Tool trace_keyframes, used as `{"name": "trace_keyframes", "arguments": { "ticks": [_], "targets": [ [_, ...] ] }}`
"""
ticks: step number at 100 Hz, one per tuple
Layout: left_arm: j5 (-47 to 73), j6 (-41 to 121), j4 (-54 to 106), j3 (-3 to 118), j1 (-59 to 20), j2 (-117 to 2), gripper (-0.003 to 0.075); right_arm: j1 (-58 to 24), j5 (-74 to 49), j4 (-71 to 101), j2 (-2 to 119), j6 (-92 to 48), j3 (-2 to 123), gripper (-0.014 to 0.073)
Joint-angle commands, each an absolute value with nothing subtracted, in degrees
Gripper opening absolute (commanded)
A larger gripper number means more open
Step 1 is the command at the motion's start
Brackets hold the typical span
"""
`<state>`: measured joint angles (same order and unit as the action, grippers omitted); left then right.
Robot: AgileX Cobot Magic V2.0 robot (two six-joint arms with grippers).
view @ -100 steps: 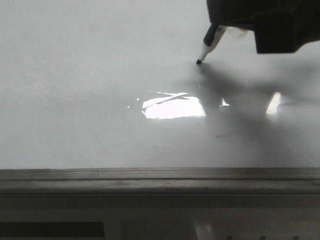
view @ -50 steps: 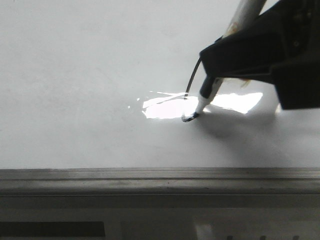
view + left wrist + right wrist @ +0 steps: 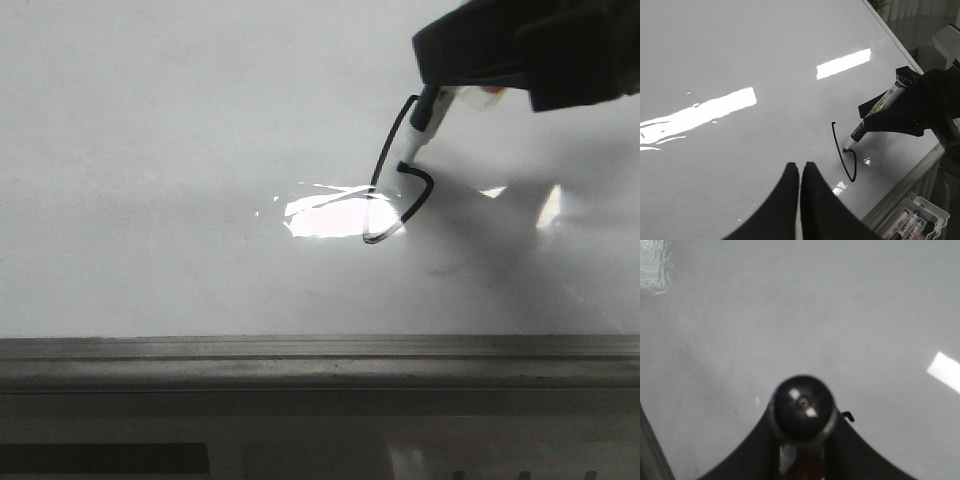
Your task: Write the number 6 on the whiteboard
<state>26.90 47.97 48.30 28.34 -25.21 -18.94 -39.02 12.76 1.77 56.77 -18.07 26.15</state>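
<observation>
The right gripper (image 3: 470, 75) is cut off by the front view's top and right edges; its fingers hide most of the marker (image 3: 425, 120); in the right wrist view the marker's butt end covers nearly all of the number 6 (image 3: 849, 415); the left gripper (image 3: 800, 200) is a dark silhouette cut by the frame; the spare markers (image 3: 907, 225) in a tray are cropped and their labels unreadable.

We record one whiteboard (image 3: 150, 150): glossy white, flat, grey metal edge strip along its near side, bright rectangular glare. On it: the number 6 (image 3: 395, 190), thin black stroke.
</observation>
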Motion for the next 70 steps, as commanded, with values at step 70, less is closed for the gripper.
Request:
{"name": "trace_keyframes", "arguments": {
  "ticks": [70],
  "targets": [
    [26.1,47.39,52.52,26.76,-25.09,-20.45,-0.002,-42.05,-2.13,1.58,47.57,-19.02,34.42,-0.0044]
  ]
}}
